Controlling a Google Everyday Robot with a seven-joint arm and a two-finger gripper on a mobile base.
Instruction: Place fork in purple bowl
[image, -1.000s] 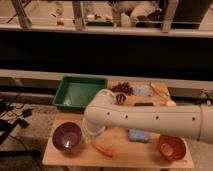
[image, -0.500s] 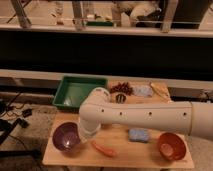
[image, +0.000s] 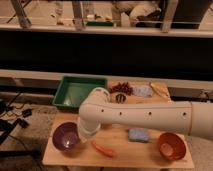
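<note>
The purple bowl (image: 64, 138) stands at the front left of the wooden table (image: 120, 159). My white arm reaches in from the right, bends above the table's middle and drops down. My gripper (image: 81, 134) is at its lower end, right at the bowl's right rim, and the wrist mostly covers it. The fork is hidden from this view.
An orange stick (image: 103, 149) lies just right of the gripper near the front edge. A blue sponge (image: 138, 135) and an orange bowl (image: 171, 146) sit further right. A green tray (image: 77, 93) is at the back left. A dark reddish bunch (image: 121, 88) and a pale packet (image: 143, 90) lie behind.
The arm's lower end has moved only slightly, staying at the purple bowl's right rim. The orange bowl has stayed fully in sight.
</note>
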